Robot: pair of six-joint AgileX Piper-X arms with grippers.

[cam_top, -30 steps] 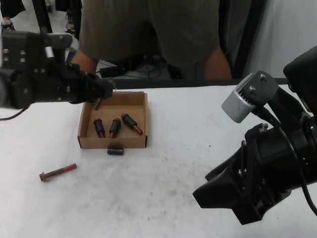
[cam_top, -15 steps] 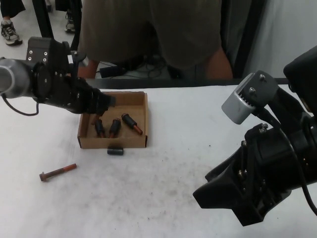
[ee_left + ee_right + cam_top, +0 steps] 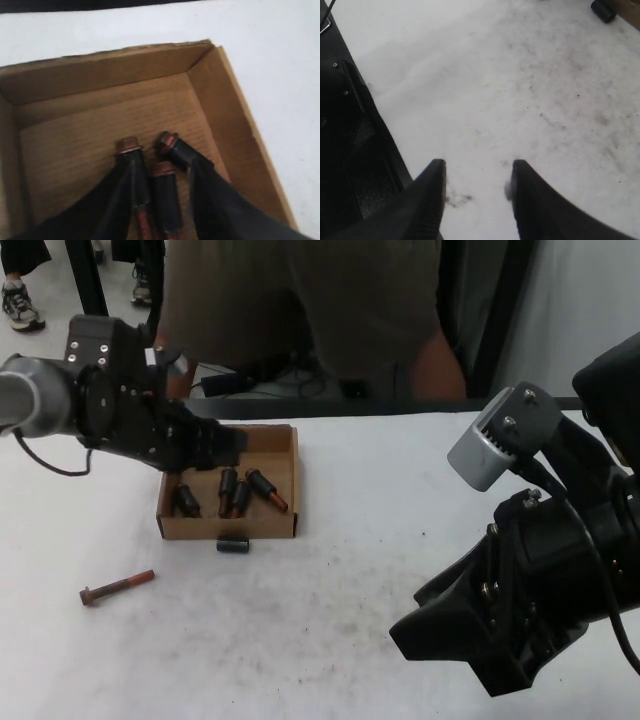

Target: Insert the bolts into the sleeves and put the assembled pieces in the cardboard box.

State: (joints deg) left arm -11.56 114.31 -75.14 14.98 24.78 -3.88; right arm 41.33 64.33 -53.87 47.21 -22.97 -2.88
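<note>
High view: left gripper (image 3: 222,447) is hovering over box (image 3: 228,525); bolt (image 3: 117,586) is lying flat on table (image 3: 350,570), well apart, long axis crosswise, head pointing left; sleeve (image 3: 233,543), just beside box wall, risking rolling if nudged. Left wrist view: jaws spread, straddling pieces (image 3: 165,192), risking snagging one. Right wrist view: right gripper (image 3: 477,167) hovering released.

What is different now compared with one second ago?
The left hand released its load into the cardboard box, which now holds four assembled pieces instead of three, and hangs open over it. The loose bolt, loose sleeve and right hand stayed put.
</note>
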